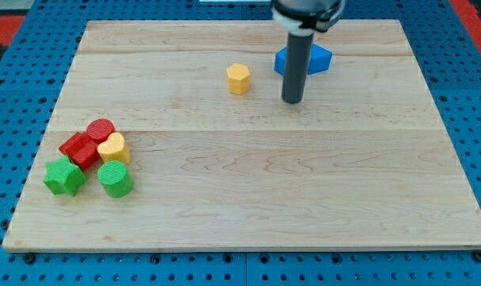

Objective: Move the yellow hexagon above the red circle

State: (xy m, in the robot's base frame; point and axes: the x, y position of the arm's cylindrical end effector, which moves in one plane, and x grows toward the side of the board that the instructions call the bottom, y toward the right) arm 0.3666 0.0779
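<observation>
The yellow hexagon sits on the wooden board near the view's top centre. The red circle sits at the view's left, at the top of a cluster of blocks. My tip rests on the board to the right of the yellow hexagon and slightly below it, with a clear gap between them. The rod rises toward the view's top and hides part of a blue block behind it.
The cluster at the left also holds a red block, a yellow heart, a green star and a green circle. The wooden board lies on a blue pegboard.
</observation>
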